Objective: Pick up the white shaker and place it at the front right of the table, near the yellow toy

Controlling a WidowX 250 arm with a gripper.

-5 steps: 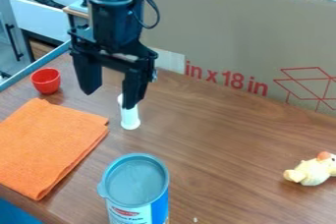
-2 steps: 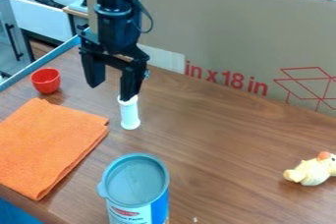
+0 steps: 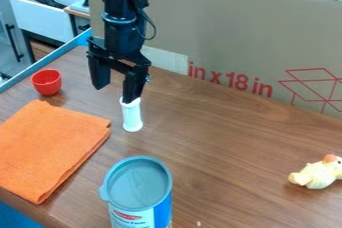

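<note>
The black gripper [image 3: 116, 94] hangs over the upper left part of the table, open, its two fingers spread apart with nothing between them. Its right finger overlaps the top of a white cylinder [image 3: 132, 117] that stands upright just beneath; whether they touch I cannot tell. To the left is a small red cup [image 3: 47, 82]. An orange cloth [image 3: 51, 149] lies folded flat, left of and nearer than the cylinder. Toward the front stands a can [image 3: 136, 184] with a grey lid and blue side. A pale yellow toy duck [image 3: 316, 173] lies at the far right.
A large cardboard panel [image 3: 220, 37] borders the table [image 3: 220, 157] at the back. Along the left back edge runs a blue rail [image 3: 47, 61], with a white sink unit [image 3: 43, 14] beyond it.
The gripper has moved away toward the back of the table and ends slightly lower, over the table by the white cylinder. Its fingers remain apart, and the objects stay where they were.
</note>
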